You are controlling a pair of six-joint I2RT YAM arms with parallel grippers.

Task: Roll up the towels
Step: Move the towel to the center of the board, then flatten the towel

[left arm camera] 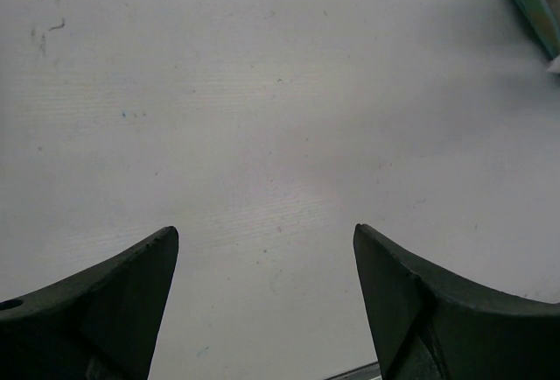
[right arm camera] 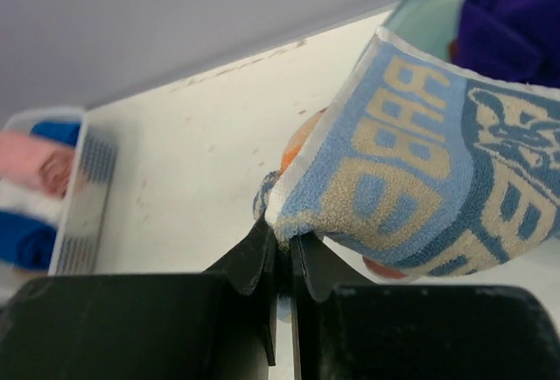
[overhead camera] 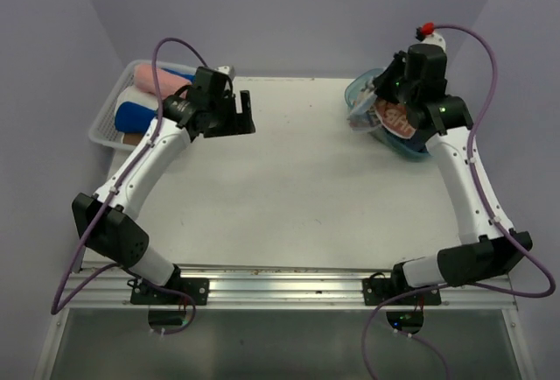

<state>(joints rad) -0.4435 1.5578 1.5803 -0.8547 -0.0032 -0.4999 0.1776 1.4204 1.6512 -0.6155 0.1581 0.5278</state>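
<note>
My right gripper (right arm camera: 284,238) is shut on a corner of the cream, orange and light-blue RABBIT towel (right arm camera: 420,170). It holds the towel up high above the clear teal tub (overhead camera: 367,91) at the back right, where it also shows in the top view (overhead camera: 394,120). A purple towel (right arm camera: 512,17) lies in the tub. My left gripper (left arm camera: 265,240) is open and empty above bare table, at the back left (overhead camera: 243,114). Rolled pink (overhead camera: 157,79), white (overhead camera: 140,97) and blue (overhead camera: 133,117) towels lie in the white mesh basket (overhead camera: 107,110).
The white table (overhead camera: 289,187) spreads between the arms. The basket also shows at the left of the right wrist view (right arm camera: 83,196). A metal rail (overhead camera: 289,275) runs along the near edge. Purple cables loop from both arms.
</note>
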